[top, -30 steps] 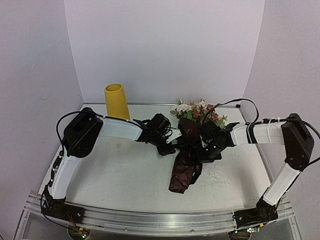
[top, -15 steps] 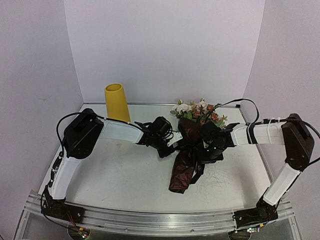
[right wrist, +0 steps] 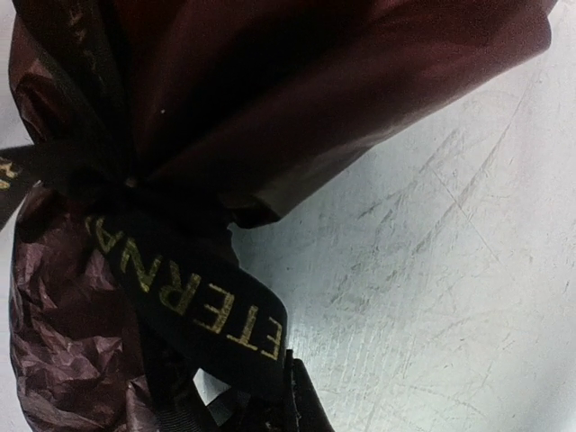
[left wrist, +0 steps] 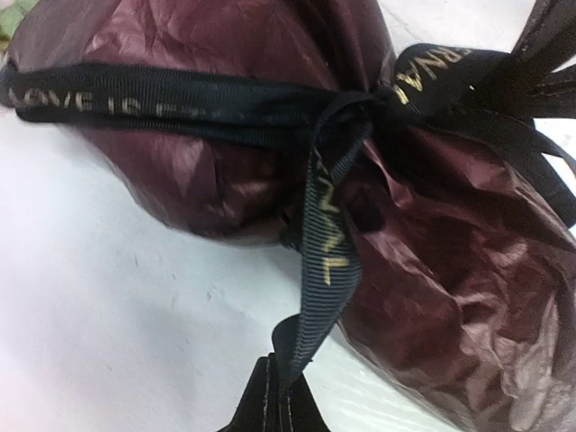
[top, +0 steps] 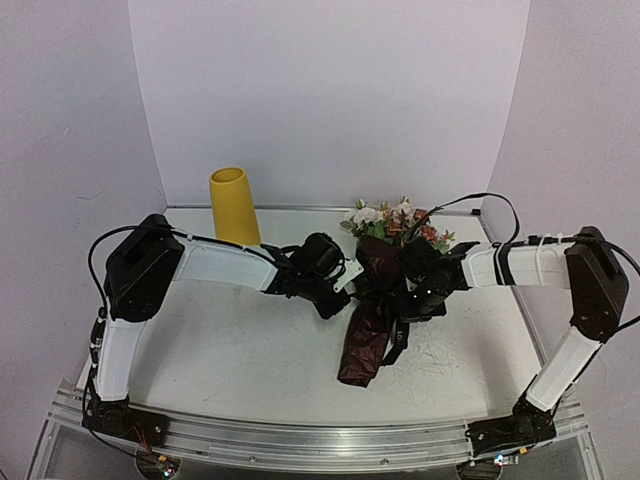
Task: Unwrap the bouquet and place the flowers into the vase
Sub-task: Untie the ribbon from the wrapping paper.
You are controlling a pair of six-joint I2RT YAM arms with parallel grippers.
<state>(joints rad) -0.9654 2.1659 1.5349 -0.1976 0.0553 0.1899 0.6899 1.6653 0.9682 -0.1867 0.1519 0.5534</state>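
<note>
Standing upright at far left, the vase [top: 234, 205] is well apart from the rest. The left end effector [left wrist: 274, 391] is pinched closed on a black ribbon [left wrist: 328, 243] tail of the bouquet [top: 368, 330] — lying on the tabletop [top: 240, 350] — and the right end effector [right wrist: 290, 400], also closed, seemingly grips another tail.

The overhead camera sits high behind the left arm [top: 215, 262] and right arm [top: 520, 266]. It faces forward and down toward the back wall [top: 330, 100], far enough off to take in the whole table [top: 250, 360], the vase [top: 234, 205] and the bouquet [top: 370, 320]. The left wrist camera looks along the left gripper [left wrist: 277, 405] (only its tips show, at the bottom edge), very near the ribbon [left wrist: 324, 243] knot. The right wrist camera is just as near, looking past the right gripper [right wrist: 290, 403] at the same knot from the opposite side. All three views share the bouquet's tied waist.
</note>
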